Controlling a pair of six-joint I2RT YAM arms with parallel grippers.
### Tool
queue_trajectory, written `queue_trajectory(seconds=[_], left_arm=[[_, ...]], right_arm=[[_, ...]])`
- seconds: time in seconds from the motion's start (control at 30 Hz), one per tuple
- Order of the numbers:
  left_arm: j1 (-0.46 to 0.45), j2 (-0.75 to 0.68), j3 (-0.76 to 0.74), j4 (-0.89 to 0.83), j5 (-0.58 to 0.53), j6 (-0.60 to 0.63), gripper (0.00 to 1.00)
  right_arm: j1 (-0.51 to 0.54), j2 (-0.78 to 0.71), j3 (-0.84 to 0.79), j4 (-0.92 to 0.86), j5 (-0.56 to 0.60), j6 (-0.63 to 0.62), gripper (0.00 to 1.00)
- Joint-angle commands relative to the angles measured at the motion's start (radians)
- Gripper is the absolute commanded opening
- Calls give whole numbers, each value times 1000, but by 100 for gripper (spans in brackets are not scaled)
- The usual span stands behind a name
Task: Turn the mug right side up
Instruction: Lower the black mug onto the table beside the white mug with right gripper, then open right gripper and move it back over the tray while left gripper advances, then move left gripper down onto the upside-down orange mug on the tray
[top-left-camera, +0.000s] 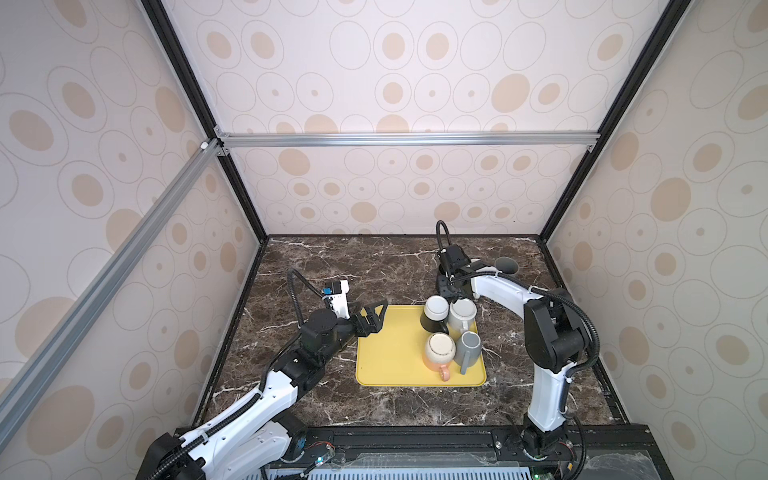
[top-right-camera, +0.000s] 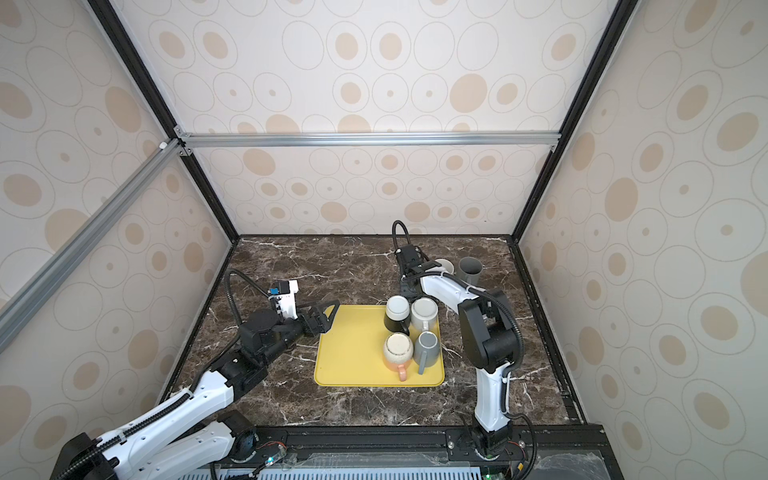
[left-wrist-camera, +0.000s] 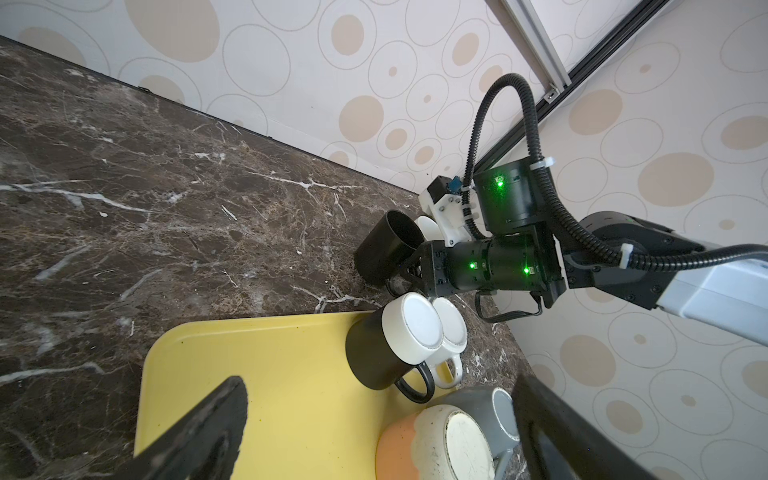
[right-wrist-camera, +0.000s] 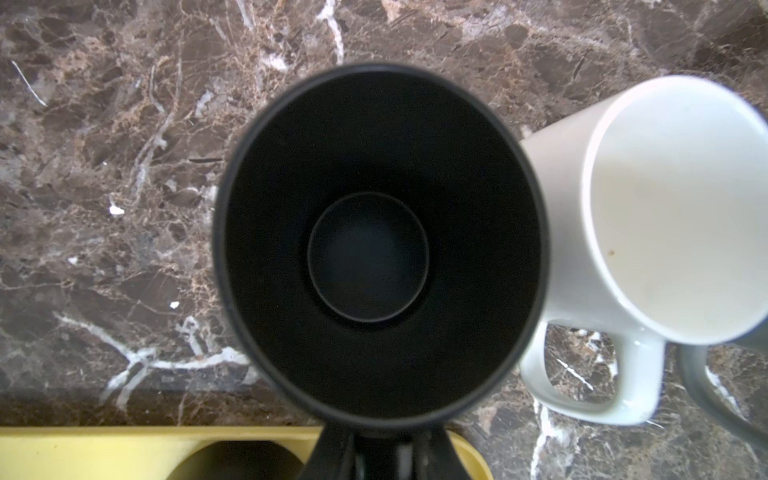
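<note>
Right wrist view looks straight down into a matte black cylindrical mug (right-wrist-camera: 380, 241), standing mouth-up on the dark brown marble-pattern tabletop (right-wrist-camera: 104, 166), just beside an upright white ceramic mug (right-wrist-camera: 665, 208). In the left wrist view the right gripper (left-wrist-camera: 409, 270) sits at the black mug's handle; whether its claw pinches the handle or stands clear of it cannot be told. In both top views the right arm (top-left-camera: 494, 286) covers that mug, right of centre, just above the upper edge of the yellow rectangular plastic tray (top-left-camera: 390, 357). An upright grey cup (top-left-camera: 507, 266) stands near.

Four mugs cluster upside down on the tray's right half:
- a black mug with a white base (top-left-camera: 434, 316)
- a white mug (top-left-camera: 461, 318)
- a grey mug (top-left-camera: 467, 349)
- a beige-and-orange mug (top-left-camera: 438, 351)

The left gripper (top-left-camera: 376, 318) hovers at the tray's upper left corner, claw spread wide, holding nothing.
</note>
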Motion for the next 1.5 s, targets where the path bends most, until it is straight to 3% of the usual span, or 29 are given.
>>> queue_trajectory(seconds=[0.0, 0.27, 0.4, 0.5, 0.67, 0.83, 0.97, 1.07, 1.13, 1.47], left_arm=[[7, -18, -4, 12, -4, 3, 100], [7, -13, 2, -14, -35, 10, 100], [6, 18, 29, -107, -98, 9, 100], [8, 33, -1, -77, -127, -18, 100], [7, 75, -53, 54, -35, -60, 100], [-11, 109, -81, 80, 61, -80, 100], [-170, 95, -22, -138, -159, -17, 100], [-311, 121, 58, -311, -366, -61, 100], [-370, 153, 96, -367, -422, -101, 100], [-545, 359, 168, -291, -410, -219, 100]], right_arm=[[-5, -40, -7, 32, 16, 9, 25], [-4, -128, -31, 12, 1, 11, 27], [-4, -239, -61, -8, -4, 18, 27], [-2, -331, -95, -10, -48, 19, 27], [9, -477, -168, -4, -301, 67, 26], [89, -617, -218, -80, -251, 59, 26], [146, -730, -288, -113, -164, 58, 26], [161, -798, -330, -133, -87, 74, 25], [163, -822, -355, -124, -67, 73, 25], [161, -813, -401, -79, -97, 66, 25]])
